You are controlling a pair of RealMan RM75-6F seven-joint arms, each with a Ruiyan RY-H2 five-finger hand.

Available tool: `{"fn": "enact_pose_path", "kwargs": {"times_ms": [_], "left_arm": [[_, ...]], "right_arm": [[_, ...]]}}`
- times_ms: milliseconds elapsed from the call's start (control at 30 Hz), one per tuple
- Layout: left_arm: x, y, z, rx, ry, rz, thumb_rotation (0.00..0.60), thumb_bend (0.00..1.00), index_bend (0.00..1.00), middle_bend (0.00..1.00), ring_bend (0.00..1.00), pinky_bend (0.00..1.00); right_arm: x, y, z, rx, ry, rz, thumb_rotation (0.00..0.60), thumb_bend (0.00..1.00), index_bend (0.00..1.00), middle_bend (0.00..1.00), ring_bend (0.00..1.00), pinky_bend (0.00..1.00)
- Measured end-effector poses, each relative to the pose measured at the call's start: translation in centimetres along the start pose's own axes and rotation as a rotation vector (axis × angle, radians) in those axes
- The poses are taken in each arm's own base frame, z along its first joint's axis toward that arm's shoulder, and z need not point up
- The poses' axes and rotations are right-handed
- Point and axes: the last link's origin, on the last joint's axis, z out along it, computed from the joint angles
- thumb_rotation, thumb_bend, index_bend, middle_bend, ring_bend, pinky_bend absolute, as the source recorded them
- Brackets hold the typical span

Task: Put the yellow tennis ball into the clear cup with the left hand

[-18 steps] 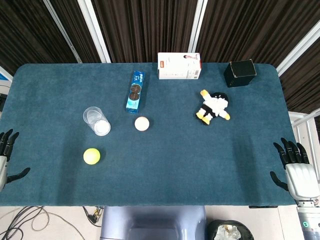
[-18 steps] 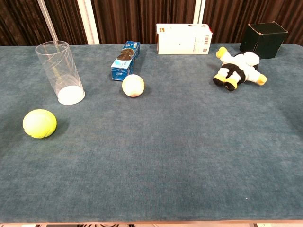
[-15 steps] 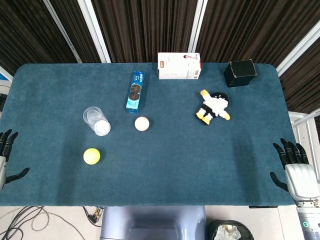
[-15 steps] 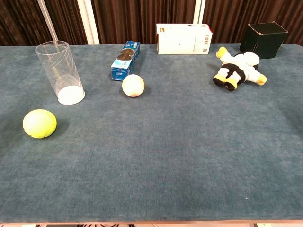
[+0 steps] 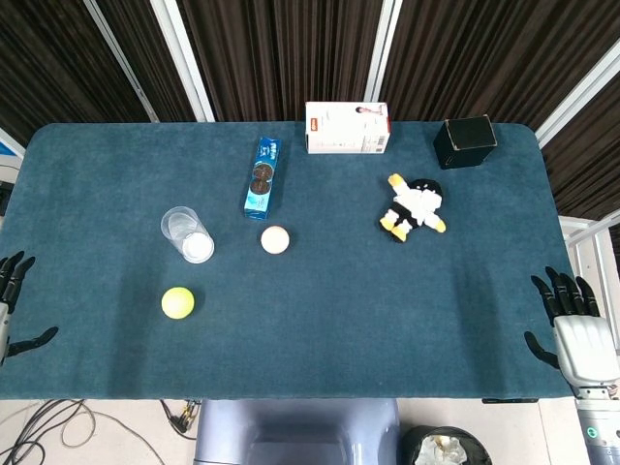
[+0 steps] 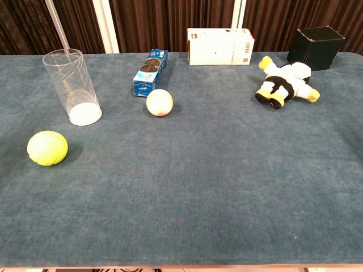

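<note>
Head view: left hand (image 5: 10, 308) spread, empty, off counter (image 5: 320, 329) edge; tennis ball (image 5: 177, 302) near upright cup (image 5: 187, 234); approach ball from above, avoid tipping cup.

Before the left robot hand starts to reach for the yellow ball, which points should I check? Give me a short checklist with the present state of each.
1. Left robot hand holds nothing, fingers apart: ok.
2. Yellow tennis ball lies free on the table, nothing touching it: ok.
3. Clear cup stands upright, mouth up: ok.
4. Cup is free of other things inside: ok.
5. White ball and cookie pack stand apart from cup: ok.
6. Right robot hand is off at the table edge: ok.
</note>
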Motion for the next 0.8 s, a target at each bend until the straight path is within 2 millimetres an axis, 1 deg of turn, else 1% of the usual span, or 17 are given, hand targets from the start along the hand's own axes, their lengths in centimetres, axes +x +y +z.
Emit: {"fn": "enact_pose_path", "kwargs": {"times_ms": [133,333,467,633,800], "left_arm": [[0.0,-0.1,0.0,-0.012,-0.020,-0.031,0.600,0.00,0.06,0.00,0.00,0.00],[-0.1,0.0,0.2,-0.027,-0.054,-0.050,0.600,0.00,0.01,0.00,0.00,0.00],[-0.3,0.2,0.6,-0.043,-0.088,-0.111,0.600,0.00,0.01,0.01,0.00,0.00],[-1.2,0.1,2.2,-0.042,-0.168,-0.158,0.600,0.00,0.01,0.02,0.00,0.00],[-2.9,0.5,4.5,-0.035,-0.294,-0.152,0.600,0.00,0.01,0.01,0.00,0.00]], "right_arm": [[0.3,0.2,-0.1,-0.010,0.013,0.006,0.600,0.35,0.13,0.04,0.04,0.00],[0.4,0.2,-0.3,-0.010,0.013,0.010,0.600,0.35,0.13,0.04,0.04,0.00],[0.5,0.3,-0.3,-0.014,0.016,0.011,0.600,0.35,0.13,0.04,0.04,0.00],[0.3,0.4,-0.2,-0.024,0.007,0.011,0.600,0.35,0.13,0.03,0.04,0.00],[0.2,0.1,-0.2,-0.014,0.004,0.008,0.600,0.35,0.13,0.04,0.04,0.00]]}}
